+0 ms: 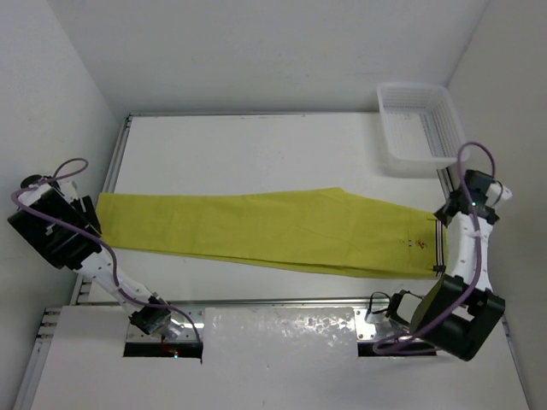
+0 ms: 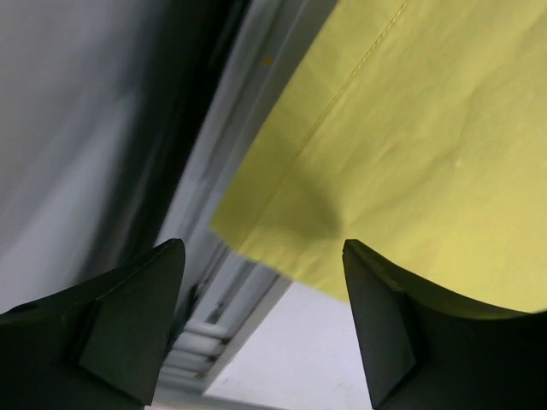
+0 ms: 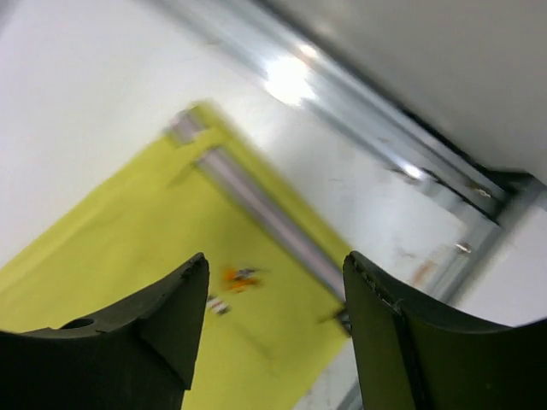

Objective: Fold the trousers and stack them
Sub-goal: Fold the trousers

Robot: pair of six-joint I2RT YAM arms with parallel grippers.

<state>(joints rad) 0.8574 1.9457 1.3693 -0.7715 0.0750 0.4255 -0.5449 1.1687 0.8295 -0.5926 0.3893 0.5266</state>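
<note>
Spreading wide apart, the dark fingers [image 2: 128, 325] of the left gripper [image 2: 262, 256] hold nothing. In the gap past their tips lies one hem corner of the long mustard yellow-green cloth trousers [image 2: 410, 137], its stitched edge running up and away. The right-hand finger overlaps the cloth in that view; whether it touches the fabric cannot be told. Beside the corner runs the grey metal rail [image 2: 231, 162] at the table's left border.

The right gripper [image 3: 278, 260] is likewise parted wide with nothing between its dark fingers [image 3: 154, 342]. Beyond the tips is the waist end of the trousers, blurred, with a greyish striped waistband trim [image 3: 256, 209] crossing it and a small orange label [image 3: 239, 275] just this side of the trim. The fingers look raised above the cloth.

From above, the trousers [image 1: 273, 226] lie flat and stretched across the white table [image 1: 256, 145], legs laid together, hems at the left edge, waistband at the right edge. The left gripper [image 1: 91, 215] sits at the hem end and the right gripper [image 1: 445, 212] at the waistband end. A white plastic slatted basket [image 1: 419, 158] stands in the far right corner, apart from the garment.
</note>
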